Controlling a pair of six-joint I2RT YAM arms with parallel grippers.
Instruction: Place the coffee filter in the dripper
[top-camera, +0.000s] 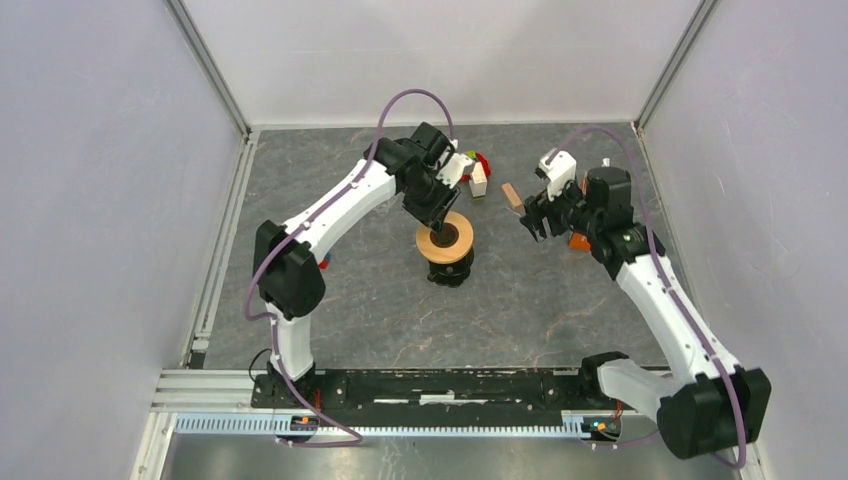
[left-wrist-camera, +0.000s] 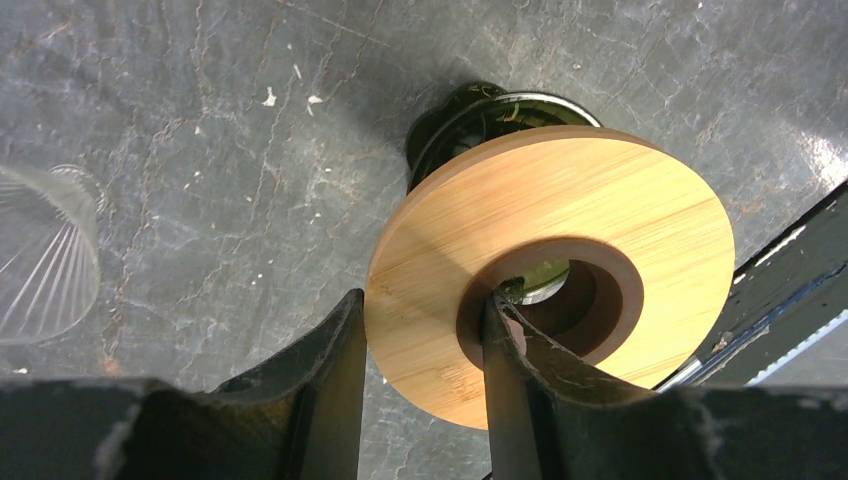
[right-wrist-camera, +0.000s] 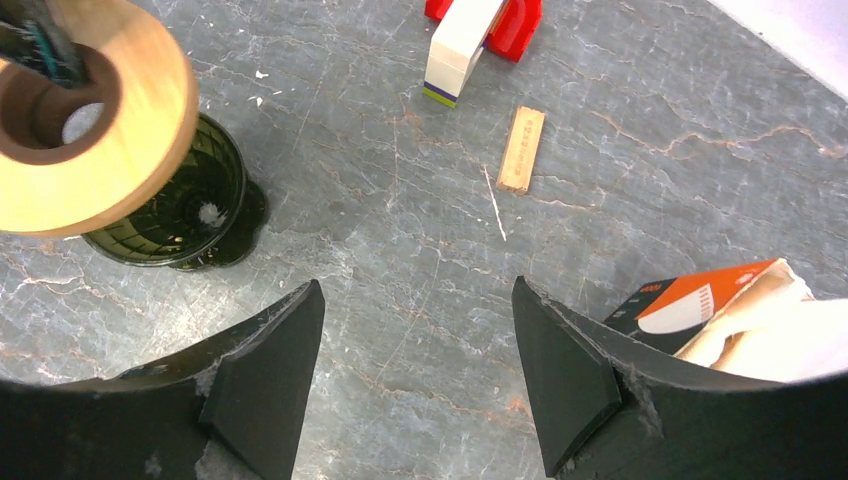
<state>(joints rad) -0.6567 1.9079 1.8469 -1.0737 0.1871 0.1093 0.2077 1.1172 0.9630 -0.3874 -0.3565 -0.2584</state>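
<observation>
My left gripper (left-wrist-camera: 420, 305) is shut on the dripper's tan wooden ring (left-wrist-camera: 560, 240), with one finger inside its hole and the other outside its rim. It holds the ring (top-camera: 445, 237) tilted just above the dark ribbed base (right-wrist-camera: 170, 215), which stands on the table. A clear ribbed glass funnel (left-wrist-camera: 40, 255) lies apart at the left edge of the left wrist view. Cream-white filter paper (right-wrist-camera: 770, 325) sticks out of an orange-and-black box (right-wrist-camera: 700, 300) beside my right gripper (right-wrist-camera: 417, 290). That gripper is open and empty, hovering over bare table right of the base.
A white rectangular block (right-wrist-camera: 455, 45) leans on red toy blocks (right-wrist-camera: 515, 25) at the back. A small wooden stick (right-wrist-camera: 522, 150) lies nearby. The orange box (top-camera: 578, 240) sits under the right wrist. Walls enclose the table on three sides.
</observation>
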